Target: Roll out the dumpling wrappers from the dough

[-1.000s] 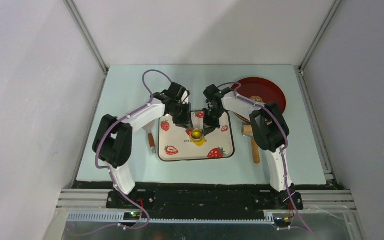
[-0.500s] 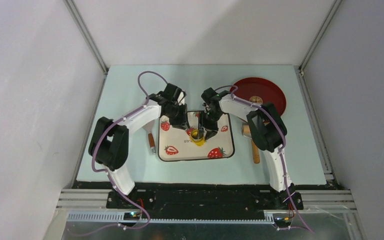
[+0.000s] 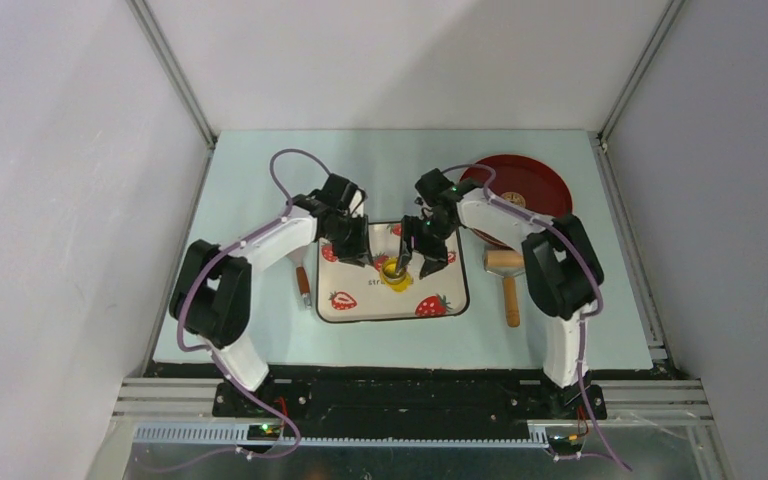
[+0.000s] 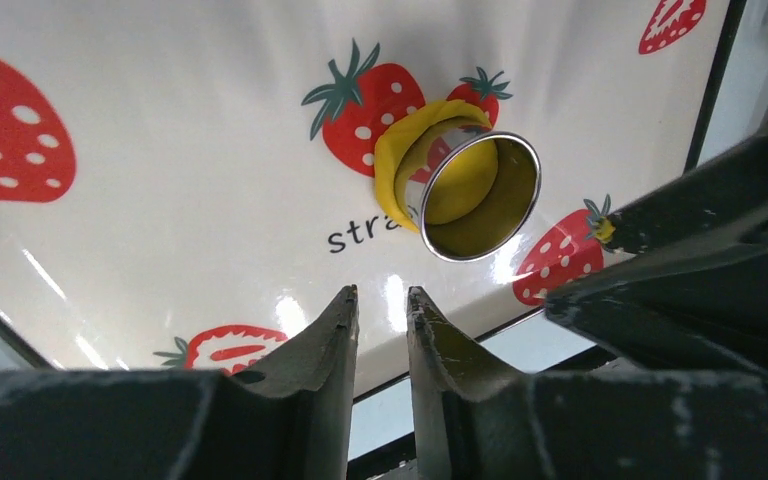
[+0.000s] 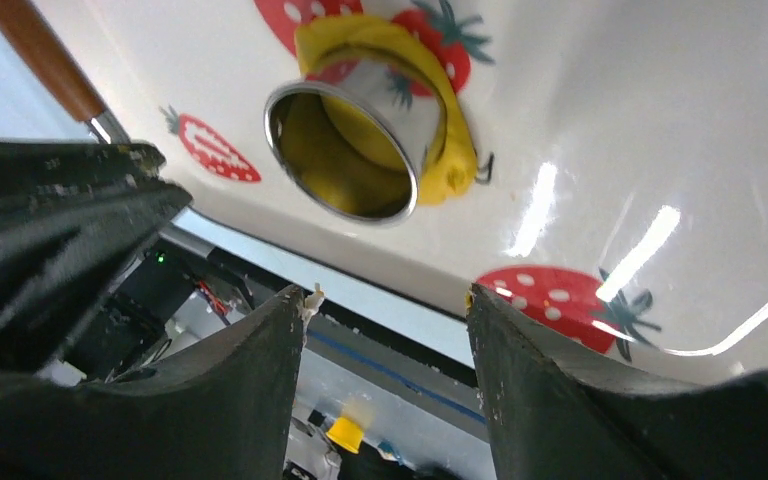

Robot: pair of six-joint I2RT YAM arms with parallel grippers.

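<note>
The yellow dough (image 4: 390, 165) lies flattened on the strawberry-print tray (image 3: 355, 300). A small metal ring cutter (image 4: 482, 198) stands pressed into it. Inside the ring shows a round yellow wrapper (image 4: 458, 182). My left gripper (image 4: 382, 296) hovers just beside the cutter, its fingers a narrow gap apart with nothing between them. The right gripper (image 5: 388, 298) hangs on the other side of the cutter (image 5: 345, 150), open wide and empty, clear of the dough (image 5: 452, 150). A tan-brown patterned disc lies on the red plate (image 3: 545, 185).
A wooden rolling pin (image 3: 509, 283) lies right of the tray. Left of the tray sits a brown-handled tool (image 3: 303, 283). The red plate is at the back right. Both arms crowd over the tray's far half.
The right gripper has opened and drawn back from the ring cutter, which stays in the dough. The left arm has shifted slightly left.
</note>
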